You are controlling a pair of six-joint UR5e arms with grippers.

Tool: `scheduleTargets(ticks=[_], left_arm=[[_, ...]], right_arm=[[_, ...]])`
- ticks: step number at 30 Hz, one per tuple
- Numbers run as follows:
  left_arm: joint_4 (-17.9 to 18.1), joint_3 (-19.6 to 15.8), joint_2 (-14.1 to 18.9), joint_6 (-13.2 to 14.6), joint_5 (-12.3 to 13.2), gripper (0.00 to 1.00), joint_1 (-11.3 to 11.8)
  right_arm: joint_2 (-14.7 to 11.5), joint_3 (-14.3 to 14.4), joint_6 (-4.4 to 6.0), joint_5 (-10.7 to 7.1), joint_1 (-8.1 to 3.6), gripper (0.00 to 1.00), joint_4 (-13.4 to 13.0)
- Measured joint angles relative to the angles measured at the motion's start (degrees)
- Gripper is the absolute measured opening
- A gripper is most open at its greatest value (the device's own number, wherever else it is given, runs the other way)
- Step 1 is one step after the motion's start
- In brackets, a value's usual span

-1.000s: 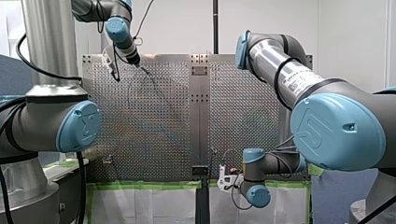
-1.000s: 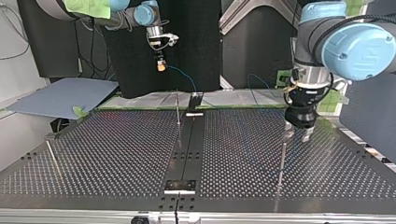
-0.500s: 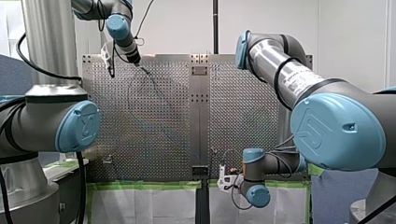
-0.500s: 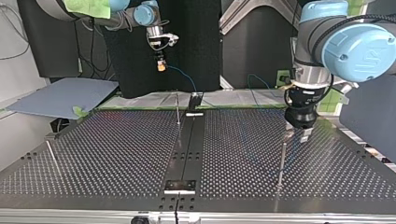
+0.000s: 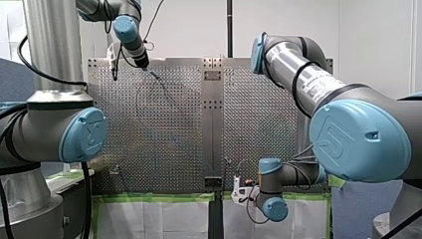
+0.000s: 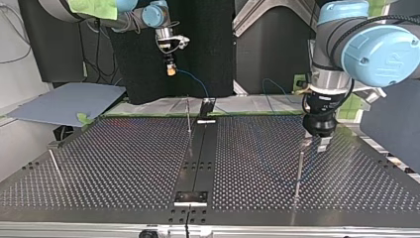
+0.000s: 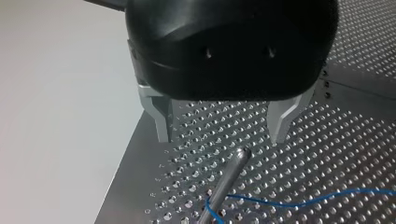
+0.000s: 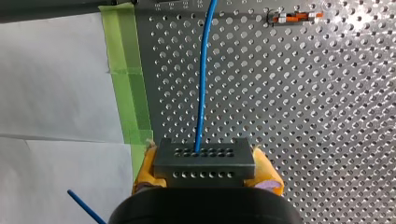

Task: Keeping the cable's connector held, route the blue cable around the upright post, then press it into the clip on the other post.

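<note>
Cable (image 8: pixel 201 93), blue and thin, comes out of the middle of a dark grey connector (image 8: pixel 204 154) drilled with two rows of small holes. From there it runs straight ahead of my right end effector (image 8: pixel 205 167) over the perforated desk (image 8: pixel 327 116). That end effector's yellow pads (image 8: pixel 144 170) are clamped on the connector's two sides. In the top view the same end effector (image 6: pixel 171 71) hangs high beyond the desk's far edge, and the cable (image 6: pixel 195 82) drops from it toward the desk (image 6: pixel 124 163). Further ahead in the right wrist view, off to one side of the cable, sits a small orange and white clip (image 8: pixel 294 17). Cable and clip are apart.

The left wrist view shows the cable (image 7: pixel 303 201) crossing the desk and curling against the lower part of a metal post (image 7: pixel 229 175). My left end effector (image 7: pixel 220 139) is black with bare metal fingers (image 7: pixel 162 119). They stand wide apart with the post's tip between them, touching neither. In the top view I see this end effector (image 6: pixel 317 144) hovering just over the post (image 6: pixel 298 171) at the view's right.

Green tape (image 8: pixel 130 84) edges the desk in the right wrist view, with white sheeting beside it. In the front view a white label (image 5: pixel 318 84) wraps my right arm, but its print is too small for me to read.
</note>
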Motion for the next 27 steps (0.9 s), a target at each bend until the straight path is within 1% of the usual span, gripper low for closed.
scheduleTargets(ticks=[4,7,10,14,17,27], left_arm=[[0.0,0.0,0.0,2.2,-0.5,0.99,-0.1],[0.0,0.0,0.0,2.9,-0.7,0.99,-0.2],[-0.1,0.0,0.0,3.1,-1.0,0.99,-0.3],[-0.2,0.0,0.0,3.3,-2.6,0.99,-0.5],[-0.3,0.0,0.0,3.3,-3.2,0.99,-0.7],[-0.1,0.0,0.0,3.5,-3.6,0.99,-1.2]], right_arm=[[0.0,0.0,0.02,-0.01,0.00,0.00,-0.1],[0.0,0.0,0.05,-0.02,0.01,0.00,-0.1],[0.0,-0.1,0.07,-0.02,0.02,0.00,-0.2],[0.0,-0.1,0.07,-0.03,0.03,0.00,-0.2],[0.0,-0.1,0.07,-0.02,0.03,0.00,-0.2],[0.0,-0.1,-0.03,0.00,0.03,0.00,-0.1]])
